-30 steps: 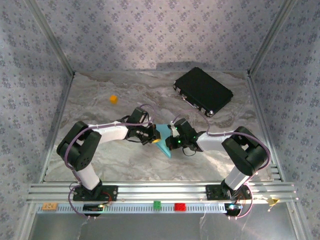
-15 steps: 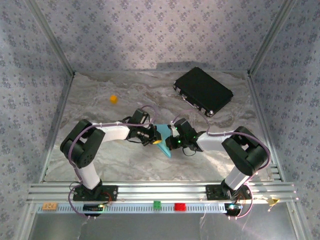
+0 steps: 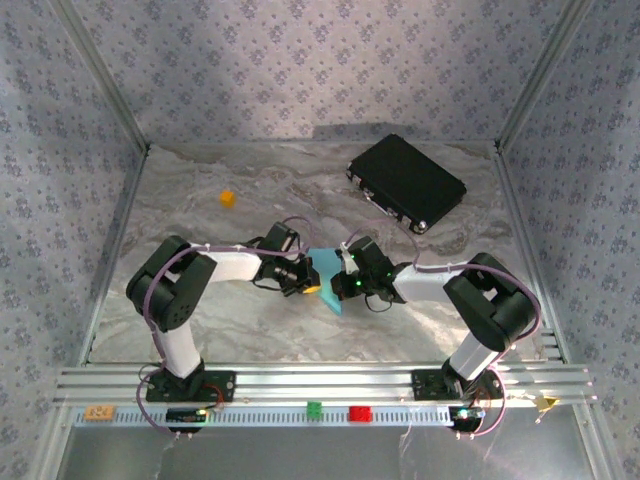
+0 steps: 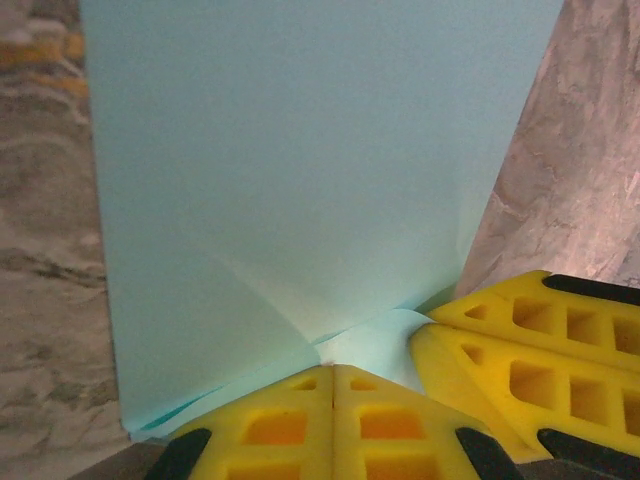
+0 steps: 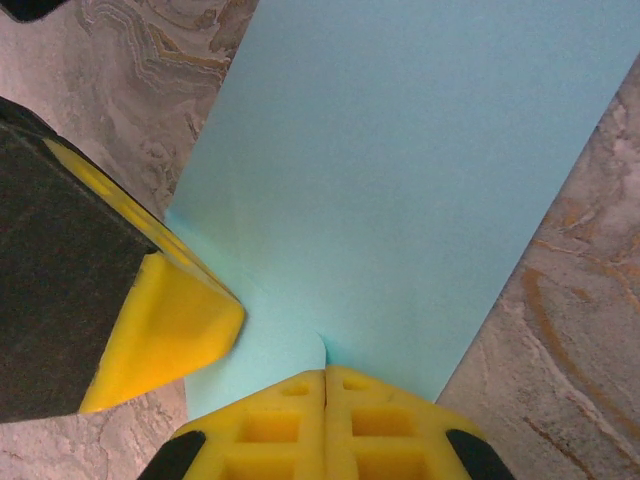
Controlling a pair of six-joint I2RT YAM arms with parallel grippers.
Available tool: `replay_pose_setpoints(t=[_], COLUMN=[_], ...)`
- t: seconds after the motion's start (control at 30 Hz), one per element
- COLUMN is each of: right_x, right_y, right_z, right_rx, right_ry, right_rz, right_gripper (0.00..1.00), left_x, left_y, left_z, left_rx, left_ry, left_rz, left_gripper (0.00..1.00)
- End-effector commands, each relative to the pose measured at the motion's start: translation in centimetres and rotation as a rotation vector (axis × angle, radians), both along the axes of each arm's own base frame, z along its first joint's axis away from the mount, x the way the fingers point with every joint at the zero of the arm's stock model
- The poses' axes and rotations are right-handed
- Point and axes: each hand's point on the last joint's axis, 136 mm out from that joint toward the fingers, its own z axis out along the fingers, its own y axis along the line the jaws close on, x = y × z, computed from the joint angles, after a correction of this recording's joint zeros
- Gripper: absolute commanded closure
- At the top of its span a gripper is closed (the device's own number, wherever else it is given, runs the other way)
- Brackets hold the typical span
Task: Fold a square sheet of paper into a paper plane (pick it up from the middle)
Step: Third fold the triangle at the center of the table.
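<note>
Arms point(image 3: 225, 265) blk joints, white links, purple cables point(image 3: 440, 266); yellow gridded fingers point(image 4: 290, 425), green LED point(image 3: 357, 285) R wrist

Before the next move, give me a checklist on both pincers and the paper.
1. Left pincer shut on the paper: ok.
2. Right pincer shut on the paper's edge: ok.
3. Gap between the two pincers: they sit side by side on the paper; touching or not, cannot tell.
4. Paper whole: soft creases near the left grip, no tear seen: ok.
5. Black case and orange cube well away from the paper: ok.
</note>
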Motion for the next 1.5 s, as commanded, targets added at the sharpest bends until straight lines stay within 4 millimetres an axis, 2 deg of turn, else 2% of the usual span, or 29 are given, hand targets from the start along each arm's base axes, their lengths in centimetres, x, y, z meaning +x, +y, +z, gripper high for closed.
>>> replay_pose_setpoints(t=[0.0,0.13,0.27,0.33,0.43,0.57,0.67,0.8,0.9,1.27,1.47], right_x=[-0.1,-0.1,0.0,0.3,0.5,-0.4,-1.7,-3.4,-4.3,-4.6,-4.4], right_y=[-0.8,-0.4,0.2,-0.2,-1.2,-1.1,0.1,1.4,2.3,4.1,3.9], right_z=[-1.1,-0.4,1.3,2.2,3.8,5.8,6.5,5.8,5.1,2.8,1.2], right_rx=[-0.049,-0.03,0.015,0.021,0.056,0.142,0.203,0.2,0.183,0.075,0.01], right_ry=[0.027,0.025,0.027,0.029,0.044,0.091,0.145,0.203,0.235,0.27,0.272], right_rz=[-0.024,-0.009,0.0,-0.026,-0.064,-0.04,0.01,0.05,0.082,0.131,0.127], right_gripper=[0.98,0.95,0.84,0.79,0.65,0.6,0.65,0.85,0.92,0.96,0.96], left_x=[-1.0,-1.2,-1.2,-1.2,-1.1,-1.1,-1.0,-1.0,-1.0,-1.2,-1.1], left_y=[1.1,1.4,1.2,1.3,1.3,1.3,1.2,1.3,1.3,1.3,1.3], left_z=[-1.7,-2.2,-2.3,-2.3,-2.2,-2.3,-2.2,-2.3,-2.3,-2.4,-2.4], left_rx=[0.062,0.079,0.077,0.079,0.081,0.082,0.081,0.084,0.083,0.087,0.091], left_ry=[0.023,0.025,0.031,0.029,0.027,0.026,0.024,0.026,0.026,0.035,0.032], left_rz=[-0.016,-0.019,-0.028,-0.026,-0.026,-0.022,-0.022,-0.019,-0.021,-0.031,-0.03], left_gripper=[1.0,1.0,1.0,1.0,1.0,1.0,1.0,1.0,1.0,1.0,1.0])
